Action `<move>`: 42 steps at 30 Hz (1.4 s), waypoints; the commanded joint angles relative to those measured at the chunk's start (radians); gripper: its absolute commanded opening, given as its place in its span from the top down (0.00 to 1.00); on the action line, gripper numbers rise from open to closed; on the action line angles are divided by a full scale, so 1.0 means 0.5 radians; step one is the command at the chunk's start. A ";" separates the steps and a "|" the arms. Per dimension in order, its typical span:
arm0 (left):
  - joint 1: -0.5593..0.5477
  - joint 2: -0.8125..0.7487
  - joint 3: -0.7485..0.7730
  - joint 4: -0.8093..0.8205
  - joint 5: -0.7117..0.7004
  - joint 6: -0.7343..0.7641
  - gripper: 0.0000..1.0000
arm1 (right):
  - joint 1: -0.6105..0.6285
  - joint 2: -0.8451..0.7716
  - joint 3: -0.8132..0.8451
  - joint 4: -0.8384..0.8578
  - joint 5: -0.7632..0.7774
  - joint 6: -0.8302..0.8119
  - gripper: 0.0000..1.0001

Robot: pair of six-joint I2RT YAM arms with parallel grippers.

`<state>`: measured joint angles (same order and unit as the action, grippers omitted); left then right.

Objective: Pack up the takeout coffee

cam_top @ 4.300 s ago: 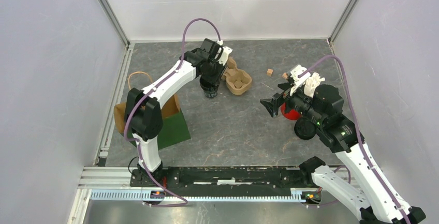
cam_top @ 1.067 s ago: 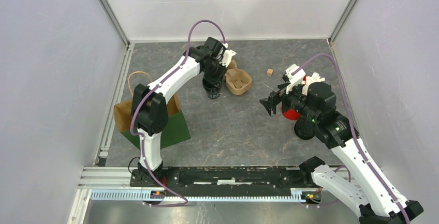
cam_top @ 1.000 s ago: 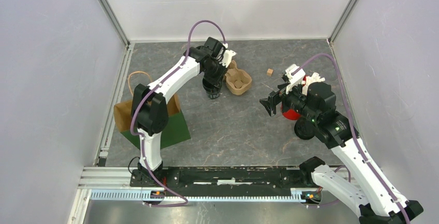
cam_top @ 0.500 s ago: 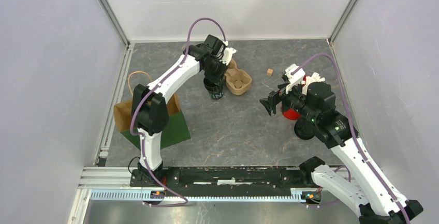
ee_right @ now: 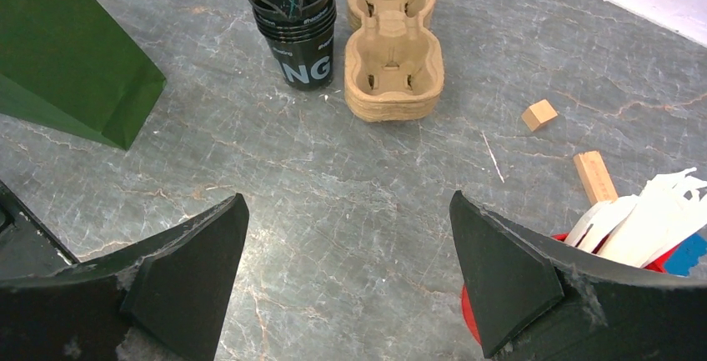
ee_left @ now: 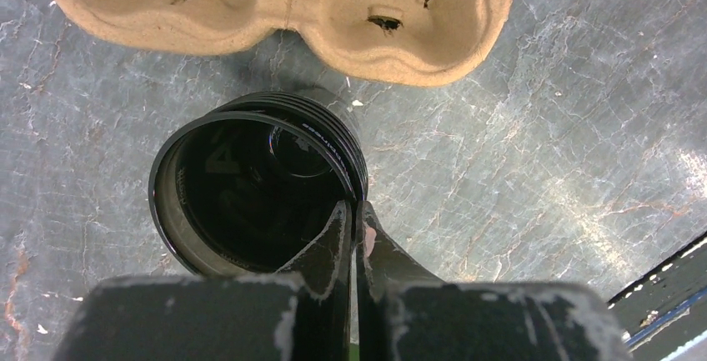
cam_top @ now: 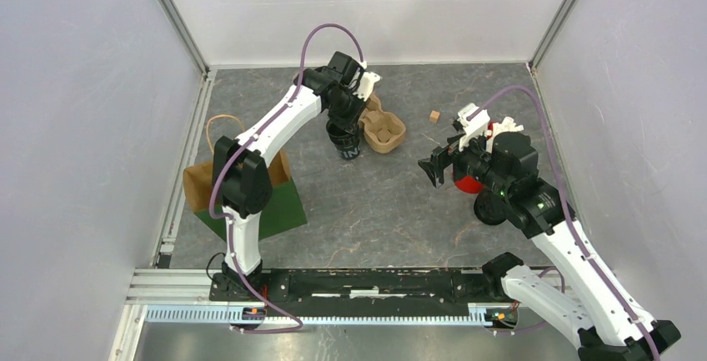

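Top: one stack of black cups (cam_top: 350, 147) upright, just beside one pulp tray (cam_top: 385, 131); one green bag (cam_top: 279, 209) well to the left.

Left wrist: left jaws closed on the stack's rim, one finger (ee_left: 329, 240) inside, one outside.

Right wrist: right jaws wide open, empty. On the bench (ee_right: 358, 194), one wood cube (ee_right: 540, 114) and one wood slat (ee_right: 594, 176), near one bunch of white sticks (ee_right: 646, 215).

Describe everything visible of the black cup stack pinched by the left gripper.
The black cup stack is open-topped, no lid, with ridged rings below the rim from the nested cups and white letters "NG" on its side. It is about upright, close beside the brown cup carrier. The left gripper pinches its rim, one finger inside, one outside.
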<state>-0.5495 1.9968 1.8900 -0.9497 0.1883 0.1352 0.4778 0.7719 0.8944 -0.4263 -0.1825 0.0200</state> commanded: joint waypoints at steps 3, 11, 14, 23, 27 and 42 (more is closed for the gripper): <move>-0.034 -0.078 0.111 -0.042 -0.156 0.036 0.98 | 0.008 0.015 -0.008 0.055 0.003 -0.023 0.02; -0.161 -0.111 0.240 -0.154 -0.287 0.064 0.98 | 0.008 0.022 -0.006 0.064 -0.006 -0.017 0.02; -0.193 -0.145 0.273 -0.165 -0.355 0.056 0.98 | 0.008 0.017 0.000 0.058 -0.006 -0.017 0.02; -0.279 -0.258 0.448 -0.241 -0.521 0.029 0.98 | 0.006 -0.011 0.051 0.021 0.027 0.008 0.02; -0.364 -0.278 0.551 -0.364 -0.592 0.015 0.98 | 0.008 -0.040 0.084 -0.002 0.048 0.039 0.02; -0.897 -0.575 -0.060 -0.420 -0.860 -0.389 0.98 | 0.008 -0.238 0.109 -0.362 0.353 0.177 0.02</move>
<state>-0.9283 1.7790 1.9728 -1.1984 -0.1852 0.0555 0.4778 0.6910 0.9161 -0.5514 -0.0753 0.0727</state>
